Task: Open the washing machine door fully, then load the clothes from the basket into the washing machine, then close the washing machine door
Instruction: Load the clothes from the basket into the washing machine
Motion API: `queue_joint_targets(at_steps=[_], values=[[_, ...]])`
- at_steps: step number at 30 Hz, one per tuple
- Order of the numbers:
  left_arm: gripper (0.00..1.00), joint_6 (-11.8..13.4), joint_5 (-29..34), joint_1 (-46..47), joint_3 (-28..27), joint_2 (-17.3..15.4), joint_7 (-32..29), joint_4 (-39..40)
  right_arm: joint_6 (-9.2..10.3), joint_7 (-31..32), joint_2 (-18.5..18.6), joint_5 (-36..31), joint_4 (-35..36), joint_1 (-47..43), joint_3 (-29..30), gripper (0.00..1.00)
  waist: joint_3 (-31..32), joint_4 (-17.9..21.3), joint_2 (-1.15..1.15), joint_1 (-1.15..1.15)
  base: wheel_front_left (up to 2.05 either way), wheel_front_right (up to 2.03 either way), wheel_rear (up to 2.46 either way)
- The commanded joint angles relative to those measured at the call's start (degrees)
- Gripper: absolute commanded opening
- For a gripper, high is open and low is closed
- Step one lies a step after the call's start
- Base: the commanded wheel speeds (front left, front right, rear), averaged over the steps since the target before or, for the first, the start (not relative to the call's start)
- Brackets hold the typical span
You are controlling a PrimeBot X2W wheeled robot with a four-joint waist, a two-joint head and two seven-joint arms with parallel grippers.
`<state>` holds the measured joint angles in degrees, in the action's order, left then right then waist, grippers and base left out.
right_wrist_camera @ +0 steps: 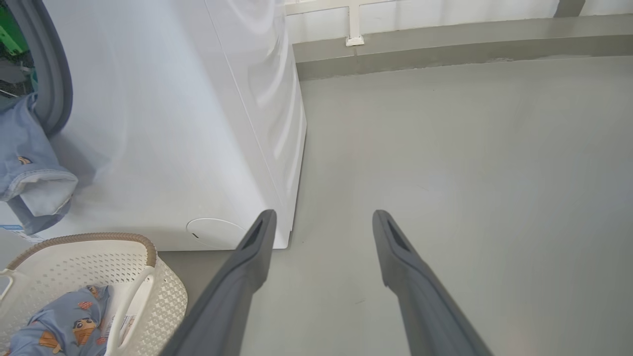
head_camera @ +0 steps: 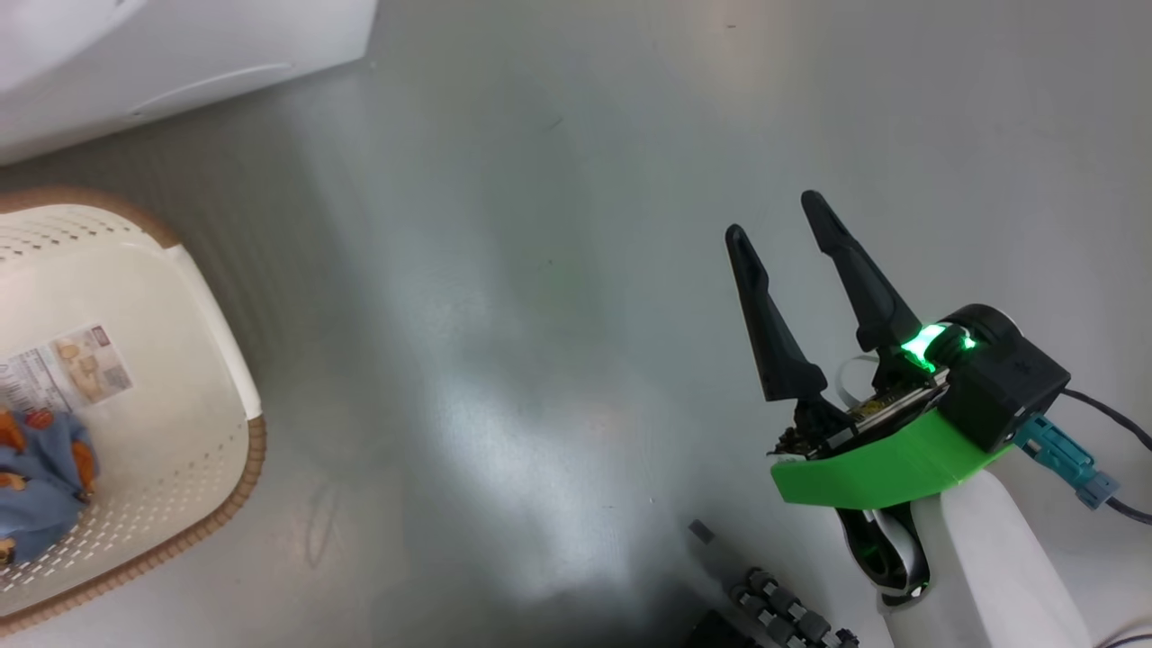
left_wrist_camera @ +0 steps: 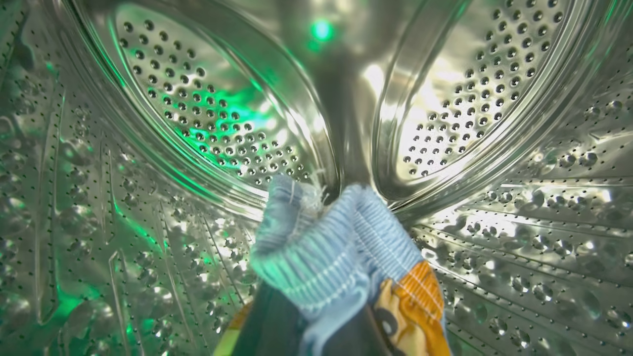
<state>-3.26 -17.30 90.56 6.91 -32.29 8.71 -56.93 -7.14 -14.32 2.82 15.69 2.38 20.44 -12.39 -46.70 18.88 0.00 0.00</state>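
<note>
The floor is smooth, grey and glossy. From the head view it throws back soft pale patches of light, brightest near the lower middle, and it darkens toward the upper left. A faint oval scuff marks it at lower left, and a small dark speck lies near the top edge. From the right wrist view the floor looks duller and runs back to a low grey kerb. Above the kerb stands a white wall, perhaps panelled, with a white post whose foot rests on the kerb.
</note>
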Motion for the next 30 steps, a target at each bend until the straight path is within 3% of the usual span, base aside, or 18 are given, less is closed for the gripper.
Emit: queue_joint_targets(at_steps=[1,2,3,4,5,6,20,30], values=[[0.00,-0.34,-0.56,-1.46,-0.10,-2.26,-0.68,0.60,-0.35,-0.68,0.06,-0.46,1.05,-0.56,-0.93,1.00,0.35,-0.54,0.00,0.00,0.00,0.00,0.00],[0.00,-0.46,-0.61,-1.58,0.08,-2.16,-0.73,0.49,-0.35,-0.68,0.06,-0.48,0.99,-0.48,-0.86,1.00,0.47,-0.72,0.00,0.00,0.00,0.00,0.00],[0.09,-0.45,-0.67,-1.66,0.17,-2.07,-0.77,0.36,-0.35,-0.68,0.06,-0.51,0.94,-0.38,-0.82,1.00,0.57,-0.90,0.00,0.00,0.00,0.00,0.00],[0.71,-0.39,-0.84,-1.71,0.16,-1.93,-0.88,0.20,-0.35,-0.68,0.06,-0.55,0.85,-0.27,-0.81,1.00,0.68,-1.05,0.00,0.00,0.00,0.00,0.00],[0.71,-0.39,-0.84,-1.71,0.16,-1.93,-0.88,0.20,-0.35,-0.68,0.06,-0.55,0.85,-0.27,-0.81,1.00,0.68,-1.05,0.00,0.00,0.00,0.00,0.00],[1.00,-0.40,-1.01,-1.73,0.17,-1.76,-0.97,0.10,-0.35,-0.68,0.06,-0.60,0.79,-0.14,-0.84,1.00,0.81,-1.17,0.00,0.00,0.00,0.00,0.00],[1.00,-0.51,-3.97,-10.08,-0.02,1.52,1.69,2.17,-0.35,-0.68,0.06,-1.26,-0.79,-0.58,-0.05,1.00,5.58,-3.49,0.00,0.00,0.00,0.00,0.00],[1.00,2.68,-5.70,-26.94,-2.09,3.22,5.66,15.67,-0.35,-0.68,0.06,-2.20,-2.35,-2.20,1.05,1.00,10.94,-6.24,0.00,0.00,0.00,0.00,0.00]])
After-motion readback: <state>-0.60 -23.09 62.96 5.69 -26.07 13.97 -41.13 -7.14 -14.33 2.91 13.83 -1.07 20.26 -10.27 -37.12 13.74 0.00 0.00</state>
